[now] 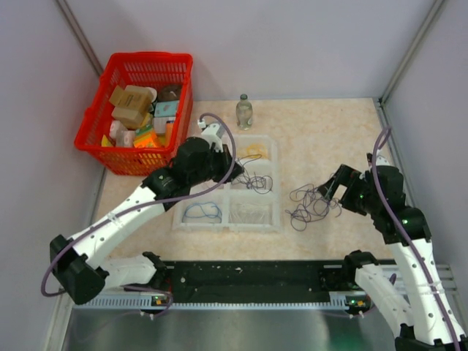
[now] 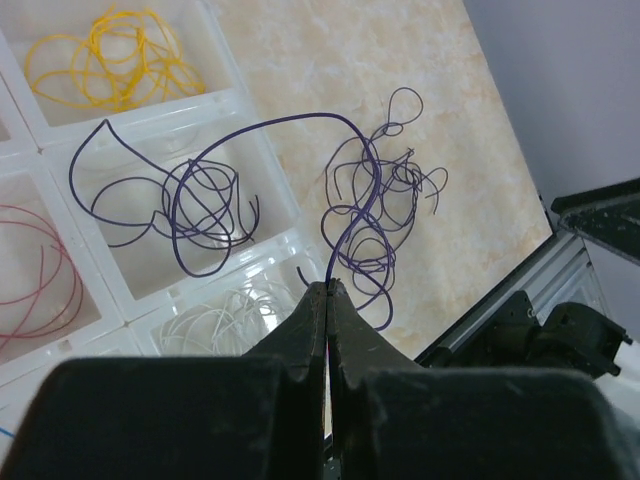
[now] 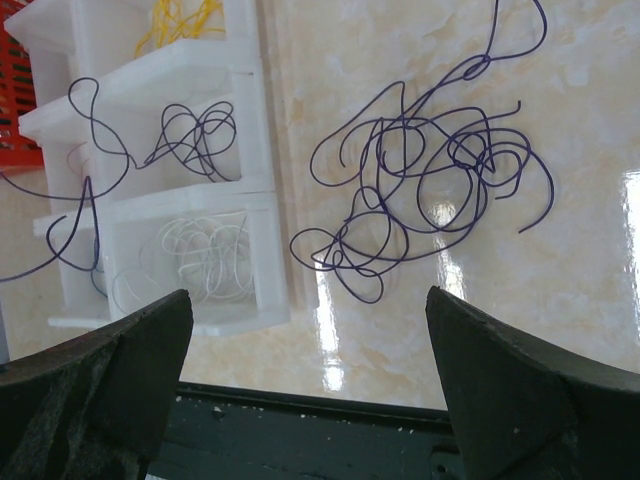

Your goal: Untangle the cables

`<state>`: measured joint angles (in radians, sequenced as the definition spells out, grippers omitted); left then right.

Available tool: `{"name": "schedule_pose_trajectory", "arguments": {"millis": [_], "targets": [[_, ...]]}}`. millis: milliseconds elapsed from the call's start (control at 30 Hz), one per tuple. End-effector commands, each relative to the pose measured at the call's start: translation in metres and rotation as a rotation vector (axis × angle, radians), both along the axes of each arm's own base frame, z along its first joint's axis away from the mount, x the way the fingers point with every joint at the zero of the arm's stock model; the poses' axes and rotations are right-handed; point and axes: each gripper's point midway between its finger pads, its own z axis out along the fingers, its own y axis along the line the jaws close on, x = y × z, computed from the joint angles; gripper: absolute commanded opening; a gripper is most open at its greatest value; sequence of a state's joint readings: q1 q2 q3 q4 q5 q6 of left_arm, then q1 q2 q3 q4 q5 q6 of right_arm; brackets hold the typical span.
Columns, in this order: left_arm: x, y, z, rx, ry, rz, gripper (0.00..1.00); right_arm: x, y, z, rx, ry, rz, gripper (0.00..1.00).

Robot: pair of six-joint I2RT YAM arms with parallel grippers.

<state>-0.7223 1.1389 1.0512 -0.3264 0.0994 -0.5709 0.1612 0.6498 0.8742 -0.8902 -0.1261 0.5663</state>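
A beige, marbled tabletop enclosed by pale wall panels fills the scene. On its bare surface lie the cables, a loose, flat bunch of dark purple loops just to the right of a clear compartment tray. The right gripper hovers at the right side of this bunch, its 2 fingers spread wide with nothing between them. The left gripper is over the tray with its jaws pressed together on 1 purple strand. The strand rises from the jaws, arcs over and drops toward the tray's compartment of purple wire. Where the strand ends among those loops cannot be told. Other compartments hold yellow wire, white wire, red wire and blue wire. Behind the tray a small glass bottle stands upright. A red basket packed with small boxes and packets sits at the far left corner. A black rail runs along the near edge between the arm bases.
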Motion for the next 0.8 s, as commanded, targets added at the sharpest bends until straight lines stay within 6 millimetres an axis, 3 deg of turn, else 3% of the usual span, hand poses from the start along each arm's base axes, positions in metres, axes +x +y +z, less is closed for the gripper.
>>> {"name": "schedule_pose_trajectory", "arguments": {"millis": [0, 233, 400, 567, 767], "targets": [[0.026, -0.017, 0.004, -0.022, 0.063, 0.068, 0.0, 0.001, 0.001, 0.0, 0.004, -0.003, -0.003, 0.99], [0.083, 0.001, -0.056, 0.205, 0.075, 0.292, 0.0, -0.001, -0.001, 0.001, 0.002, -0.008, -0.01, 0.99], [0.109, 0.003, -0.104, 0.374, 0.109, 0.336, 0.0, -0.003, 0.0, -0.003, 0.003, 0.005, -0.009, 0.99], [0.098, 0.003, -0.16, 0.472, 0.245, 0.312, 0.0, -0.003, 0.0, -0.006, 0.003, 0.013, -0.009, 0.99], [0.074, 0.0, -0.197, 0.472, 0.291, 0.262, 0.0, -0.002, 0.002, -0.014, 0.008, 0.028, -0.002, 0.99]]}}
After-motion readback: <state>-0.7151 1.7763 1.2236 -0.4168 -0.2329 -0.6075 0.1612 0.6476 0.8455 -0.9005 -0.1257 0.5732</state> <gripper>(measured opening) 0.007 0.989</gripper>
